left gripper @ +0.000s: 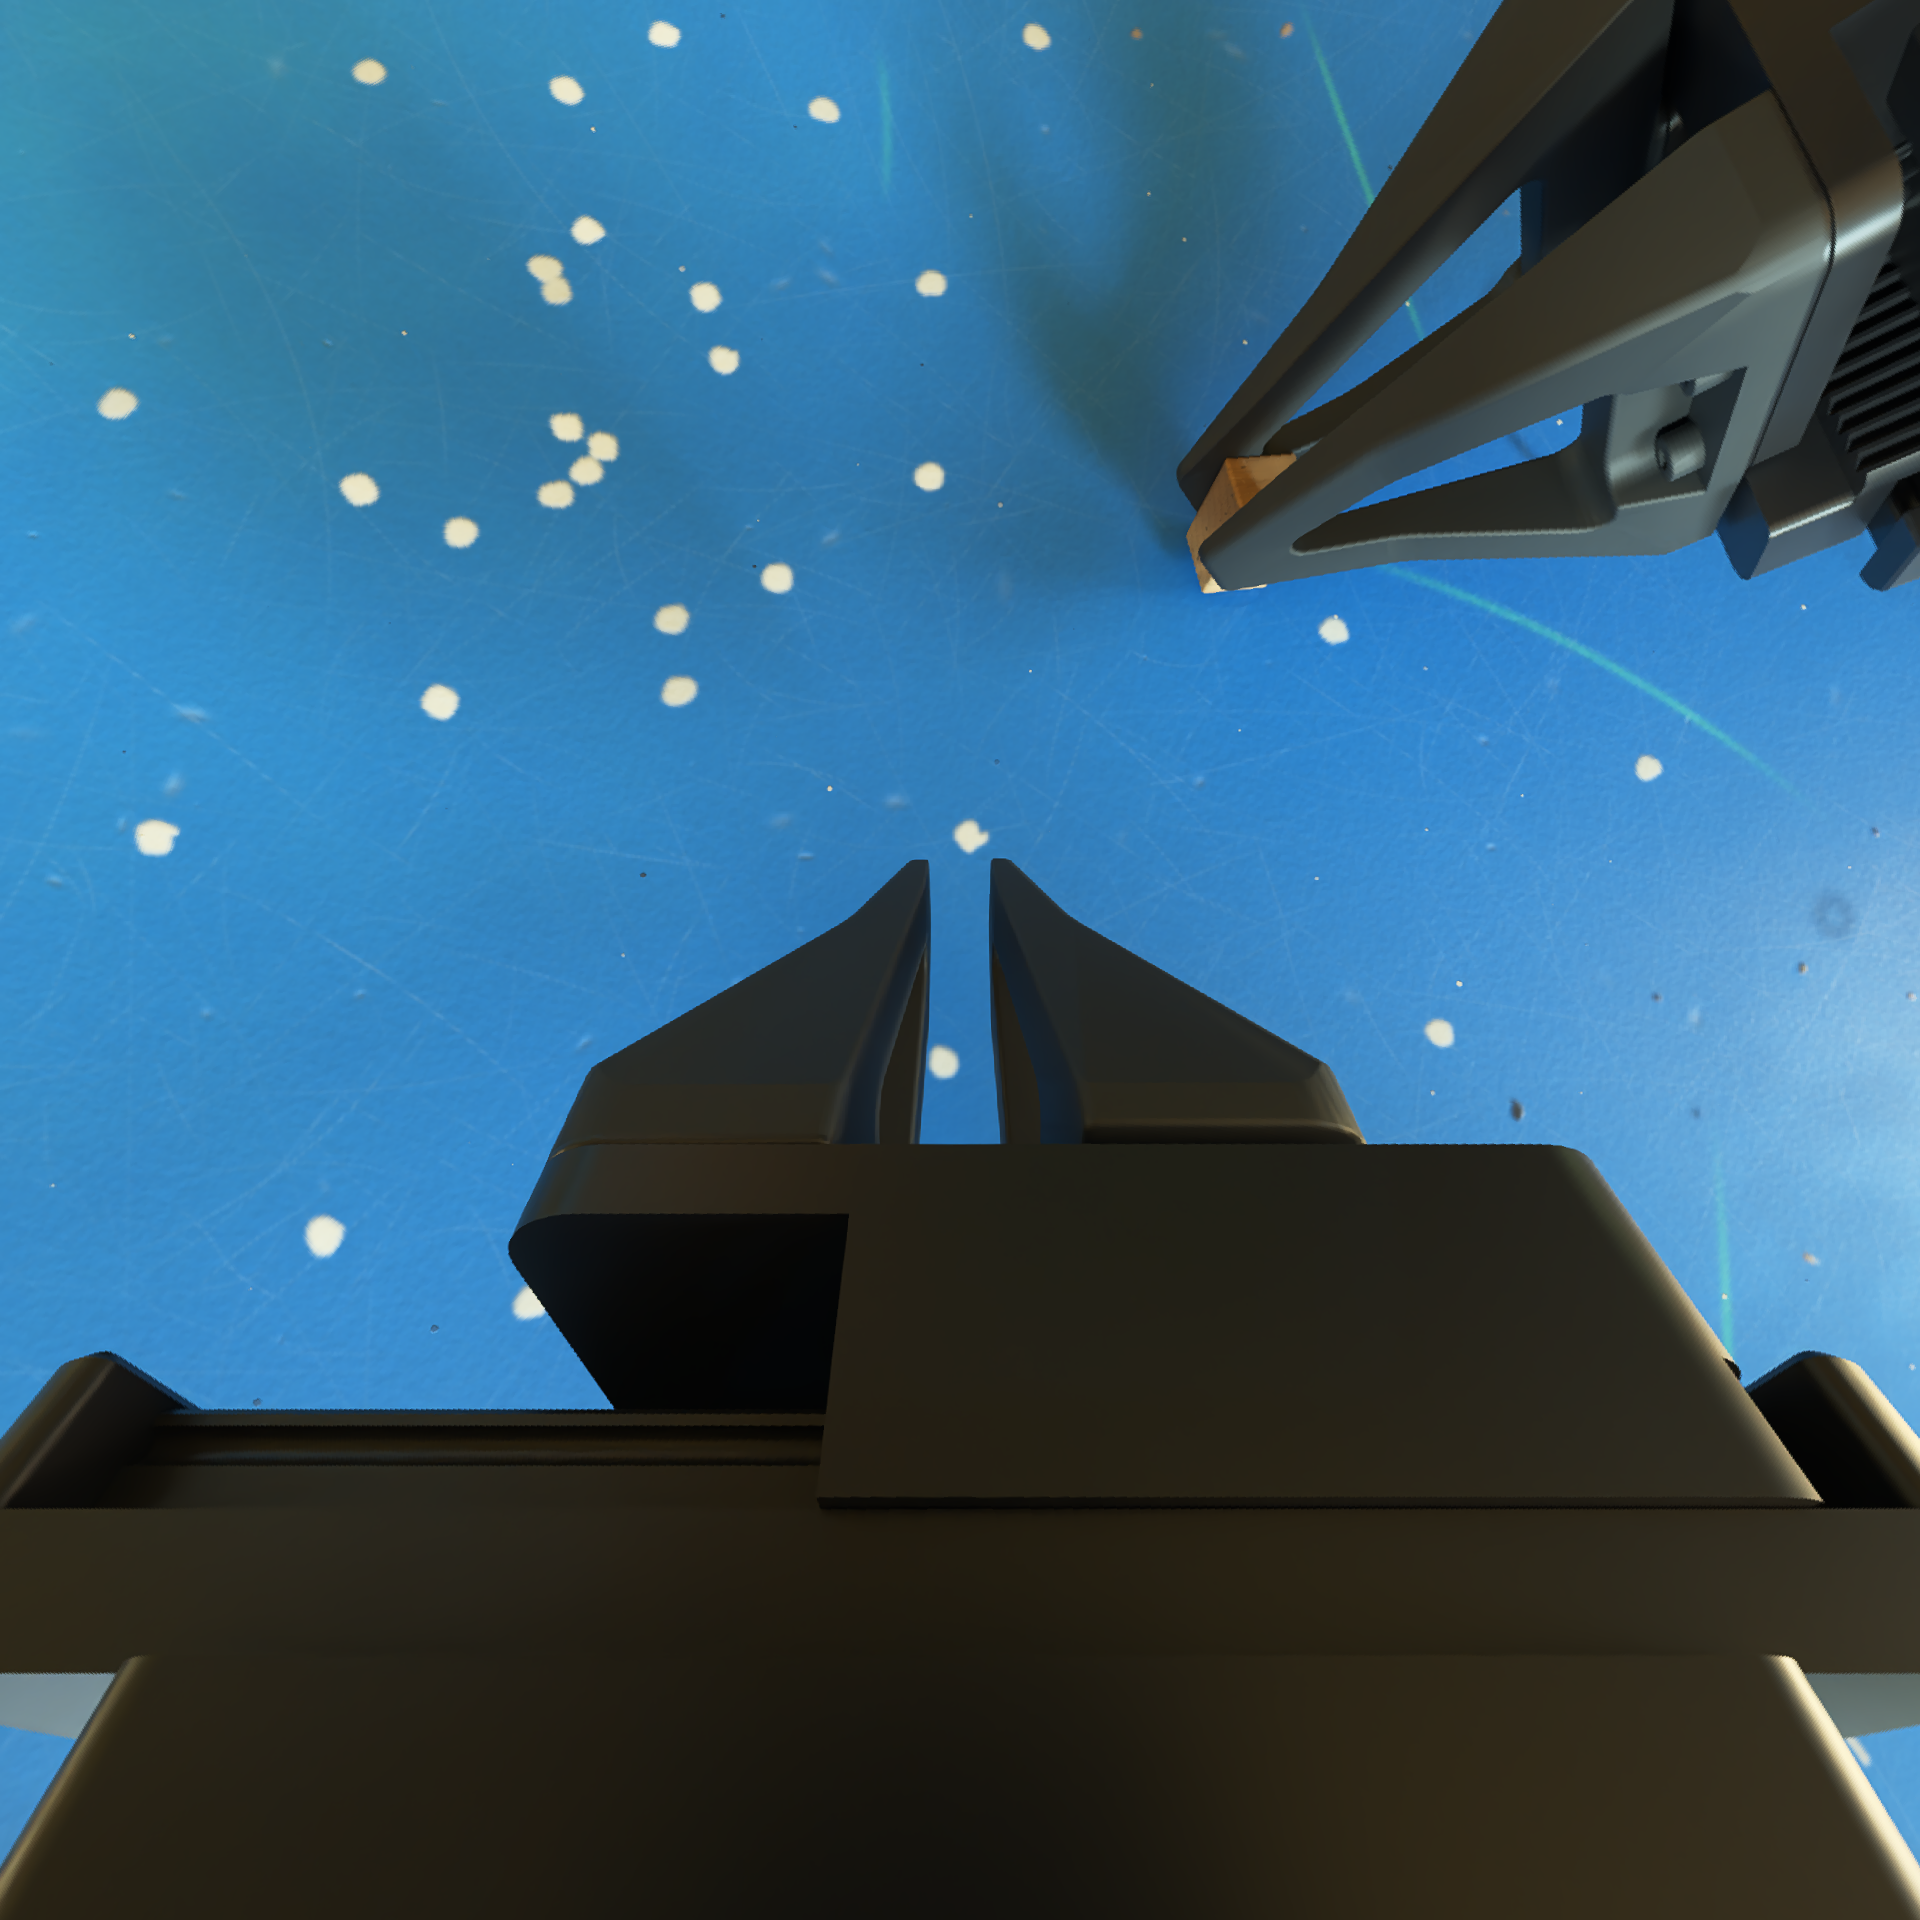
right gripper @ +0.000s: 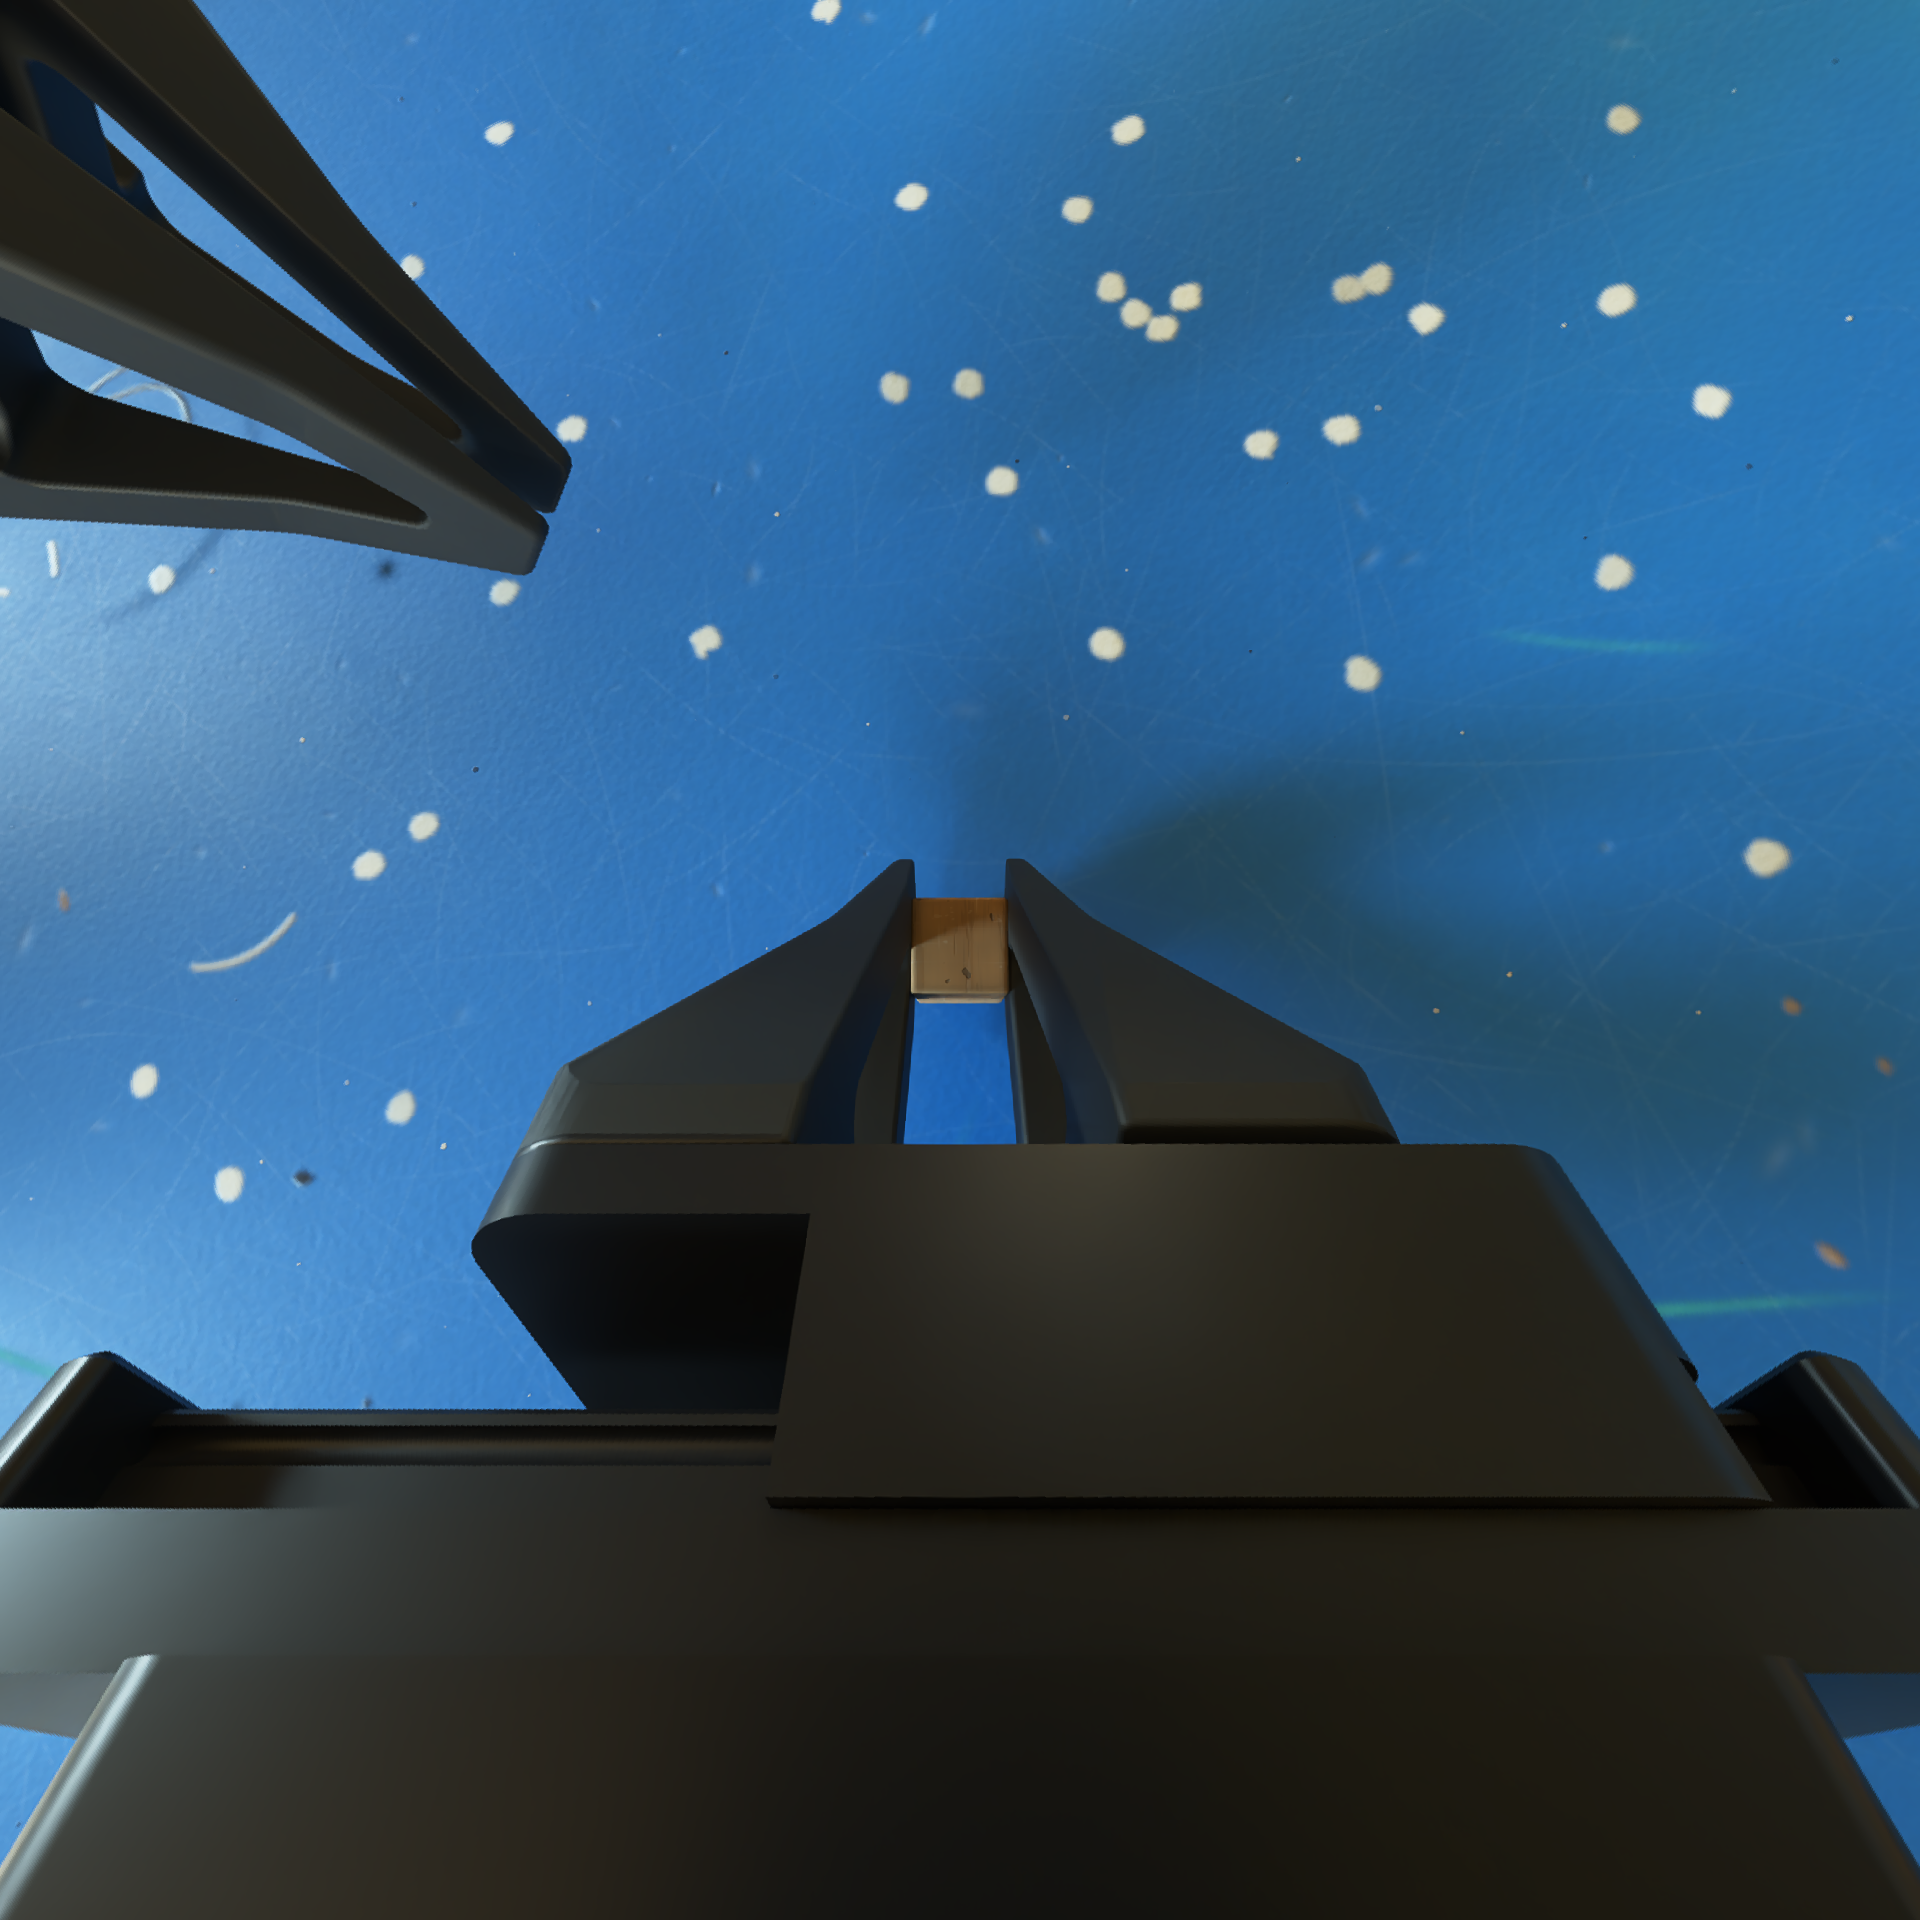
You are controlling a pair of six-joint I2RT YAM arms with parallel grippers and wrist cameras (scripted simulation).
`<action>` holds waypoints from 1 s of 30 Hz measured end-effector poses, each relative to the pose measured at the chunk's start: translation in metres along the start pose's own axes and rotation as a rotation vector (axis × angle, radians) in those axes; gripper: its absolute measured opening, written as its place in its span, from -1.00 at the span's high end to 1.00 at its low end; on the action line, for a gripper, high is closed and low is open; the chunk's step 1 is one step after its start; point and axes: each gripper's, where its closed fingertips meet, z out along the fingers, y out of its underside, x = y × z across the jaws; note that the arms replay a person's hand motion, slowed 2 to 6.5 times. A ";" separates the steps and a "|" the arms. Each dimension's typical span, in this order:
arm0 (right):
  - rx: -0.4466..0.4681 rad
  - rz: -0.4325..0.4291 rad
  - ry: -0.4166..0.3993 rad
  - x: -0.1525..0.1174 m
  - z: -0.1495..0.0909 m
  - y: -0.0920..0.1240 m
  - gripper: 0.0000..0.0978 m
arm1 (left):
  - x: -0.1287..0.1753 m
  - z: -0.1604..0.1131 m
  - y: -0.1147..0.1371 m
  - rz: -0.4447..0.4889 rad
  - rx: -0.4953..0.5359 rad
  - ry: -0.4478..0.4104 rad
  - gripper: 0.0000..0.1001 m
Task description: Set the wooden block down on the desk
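Note:
A small light wooden block (right gripper: 958,948) sits between the fingertips of my right gripper (right gripper: 959,883), which is shut on it low over the blue desk (right gripper: 1351,935). In the left wrist view the same block (left gripper: 1231,509) shows at the tip of the right gripper (left gripper: 1221,525) at the upper right, its lower corner at or very near the desk (left gripper: 520,935). My left gripper (left gripper: 959,868) hangs over bare desk, its jaws nearly together with nothing between them. It also shows in the right wrist view (right gripper: 545,525) at the upper left.
The blue desk surface is scratched and dotted with several small cream spots (left gripper: 678,690). A dark shadow (right gripper: 1299,862) lies beyond the right gripper. The two grippers are apart, with bare desk between them.

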 end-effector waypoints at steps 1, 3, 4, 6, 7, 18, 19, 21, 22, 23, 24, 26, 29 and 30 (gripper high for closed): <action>0.000 -0.001 0.000 0.000 0.000 0.000 0.71 | 0.000 0.000 0.000 0.000 0.000 0.000 0.81; 0.000 -0.003 0.000 0.000 0.000 0.000 0.71 | -0.001 0.000 0.000 -0.001 0.000 -0.001 0.81; 0.000 -0.004 -0.001 0.000 0.000 0.000 0.71 | -0.001 0.000 0.000 -0.001 0.000 -0.002 0.81; 0.000 -0.006 -0.004 -0.001 0.000 0.000 0.71 | -0.001 0.000 0.001 -0.002 -0.001 -0.005 0.81; 0.000 -0.008 -0.007 -0.001 0.000 0.000 0.71 | -0.002 -0.001 0.001 -0.002 -0.002 -0.007 0.81; -0.003 -0.049 -0.019 -0.004 0.000 0.001 0.71 | -0.004 -0.004 0.008 0.007 -0.024 -0.040 0.81; -0.003 -0.055 -0.020 -0.005 0.000 0.001 0.71 | -0.003 -0.005 0.008 0.007 -0.024 -0.042 0.81; -0.004 -0.065 -0.023 -0.006 0.000 0.001 0.71 | -0.001 -0.006 0.009 0.008 -0.022 -0.043 0.81; -0.005 -0.071 -0.024 -0.007 0.001 0.001 0.71 | -0.001 -0.007 0.010 0.009 -0.022 -0.043 0.81; -0.005 -0.076 -0.025 -0.008 0.001 0.001 0.71 | 0.000 -0.008 0.010 0.009 -0.021 -0.044 0.81; -0.006 -0.080 -0.026 -0.008 0.001 0.002 0.71 | 0.001 -0.009 0.010 0.010 -0.019 -0.044 0.81; -0.007 -0.088 -0.028 -0.010 0.001 0.002 0.71 | 0.003 -0.010 0.010 0.011 -0.015 -0.045 0.81; -0.008 -0.097 -0.031 -0.011 0.001 0.002 0.71 | 0.006 -0.013 0.010 0.014 -0.007 -0.042 0.80; -0.008 -0.099 -0.032 -0.012 0.001 0.002 0.71 | 0.007 -0.014 0.010 0.015 -0.004 -0.039 0.80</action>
